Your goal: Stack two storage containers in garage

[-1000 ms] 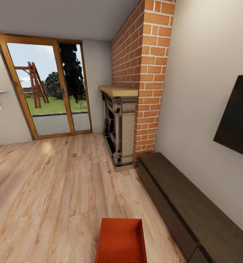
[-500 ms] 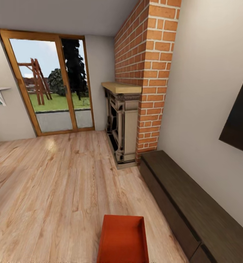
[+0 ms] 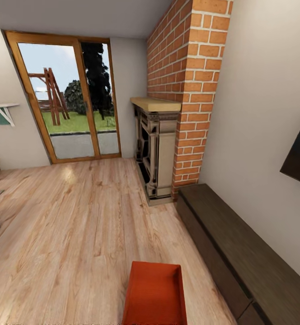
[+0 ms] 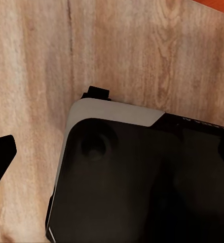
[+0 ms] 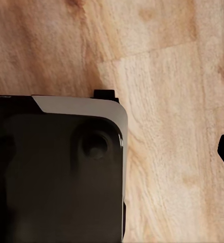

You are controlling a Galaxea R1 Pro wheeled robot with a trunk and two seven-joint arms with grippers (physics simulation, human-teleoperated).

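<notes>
We're in the living room, light wood-plank floor [image 3: 68, 225] running out from the brick fireplace [image 3: 161, 144]. Beyond the fireplace stands the glazed wooden door [image 3: 68, 97], garden behind it. On the near side of the fireplace, a long dark low cabinet [image 3: 240, 253] hugs the wall. Well short of the fireplace, right under the head camera, sits one orange-red storage container [image 3: 155, 293], open top up, a little way out from the cabinet's front.

Both wrist cameras look down over the robot's dark base [image 4: 142, 177] at planks. A black tip shows at each picture's edge, but whether either claw is spread or closed, I cannot tell.

The risk, to my eye: that container is only a strip of bare floor away from the cabinet. Roll or reach in carelessly and the base could shove it against the cabinet front, or an arm could clip the cabinet.
</notes>
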